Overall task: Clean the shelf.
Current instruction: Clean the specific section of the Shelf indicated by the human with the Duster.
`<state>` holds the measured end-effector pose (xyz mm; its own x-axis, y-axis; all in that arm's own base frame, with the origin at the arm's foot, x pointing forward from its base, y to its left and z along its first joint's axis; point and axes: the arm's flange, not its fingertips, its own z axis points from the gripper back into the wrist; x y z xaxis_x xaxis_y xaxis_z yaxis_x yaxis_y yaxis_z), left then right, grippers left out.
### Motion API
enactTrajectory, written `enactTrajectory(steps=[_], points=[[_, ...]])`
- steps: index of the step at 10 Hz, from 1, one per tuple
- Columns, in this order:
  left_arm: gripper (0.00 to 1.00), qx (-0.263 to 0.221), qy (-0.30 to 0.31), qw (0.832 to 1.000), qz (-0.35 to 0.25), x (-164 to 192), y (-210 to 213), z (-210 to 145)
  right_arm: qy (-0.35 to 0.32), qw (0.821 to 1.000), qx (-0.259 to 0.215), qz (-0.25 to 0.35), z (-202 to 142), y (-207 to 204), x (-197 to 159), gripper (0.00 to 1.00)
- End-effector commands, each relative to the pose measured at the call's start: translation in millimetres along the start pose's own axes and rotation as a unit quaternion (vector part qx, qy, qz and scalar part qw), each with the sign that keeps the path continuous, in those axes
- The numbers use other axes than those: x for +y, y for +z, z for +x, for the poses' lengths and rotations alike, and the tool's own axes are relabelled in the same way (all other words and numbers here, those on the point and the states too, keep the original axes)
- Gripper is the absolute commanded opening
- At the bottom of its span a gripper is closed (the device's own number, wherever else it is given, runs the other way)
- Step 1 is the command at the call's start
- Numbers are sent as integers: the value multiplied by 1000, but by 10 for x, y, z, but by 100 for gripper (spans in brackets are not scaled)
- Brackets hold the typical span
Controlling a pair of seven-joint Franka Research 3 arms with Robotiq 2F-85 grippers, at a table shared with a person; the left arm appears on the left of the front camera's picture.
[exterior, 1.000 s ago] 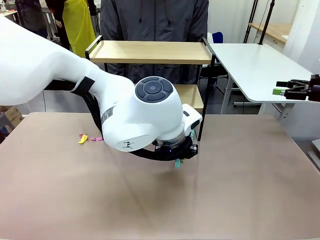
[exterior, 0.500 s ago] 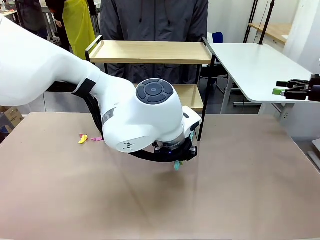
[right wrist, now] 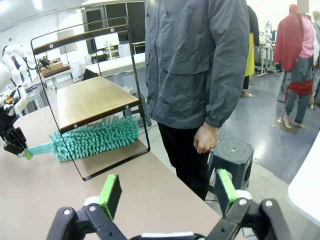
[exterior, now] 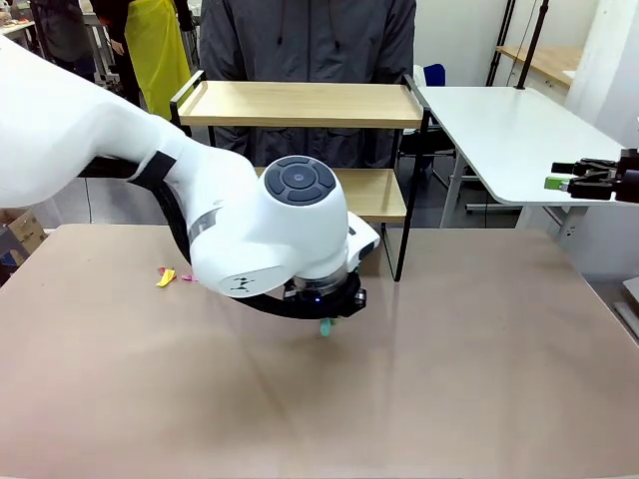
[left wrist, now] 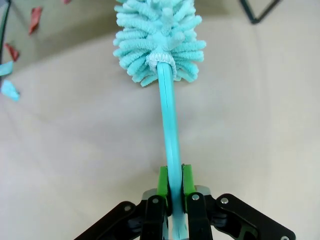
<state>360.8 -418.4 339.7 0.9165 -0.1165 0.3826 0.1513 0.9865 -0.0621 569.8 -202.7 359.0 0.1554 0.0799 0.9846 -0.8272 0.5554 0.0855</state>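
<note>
Nearest to me the left arm (exterior: 90, 130) bends low over the middle of the brown desk (exterior: 469, 379); its left gripper (left wrist: 173, 176) has both green pads (left wrist: 163, 179) pinched tight on the thin teal handle of a duster (left wrist: 159, 37); the handle runs straight out from the fingers, and the fluffy teal head sits at its far end, close over the desk top. Up beyond the desk's far right corner the right gripper (right wrist: 167, 192) hangs in the air, its 2 fingers spread wide with nothing between them. Toward the left edge of the desk lies a yellow scrap (exterior: 166, 277) with a pink scrap (exterior: 191, 276) just beside it; from the left wrist a red scrap (left wrist: 35, 13) and a light blue scrap (left wrist: 8, 91) lie off to one side of the duster head. At the middle of the desk's far edge stands the shelf (exterior: 300, 104): 2 light wooden boards in a thin black frame, its front legs planted on the desk. Seen from the right wrist, the duster head is low at the shelf's front, below the level of the lower board; whether it touches the frame I cannot tell. Behind the shelf a person (exterior: 305, 40) in a grey jacket stands facing the desk, one hand (right wrist: 205, 140) hanging down, a dark round stool (right wrist: 231, 150) close by; a white table (exterior: 509, 130) stands to the right of the shelf.
</note>
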Motion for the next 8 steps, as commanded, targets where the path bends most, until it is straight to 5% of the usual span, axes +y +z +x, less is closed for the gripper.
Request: enactTrajectory(steps=[1, 8], points=[[13, -13, 28, 999, 41, 232, 33, -94, 2, 1000, 1, -2, 23, -24, 9, 100], [13, 0, 39, 976, 216, 1112, 357, -162, 2, 1000, 1, -2, 23, -24, 9, 100]])
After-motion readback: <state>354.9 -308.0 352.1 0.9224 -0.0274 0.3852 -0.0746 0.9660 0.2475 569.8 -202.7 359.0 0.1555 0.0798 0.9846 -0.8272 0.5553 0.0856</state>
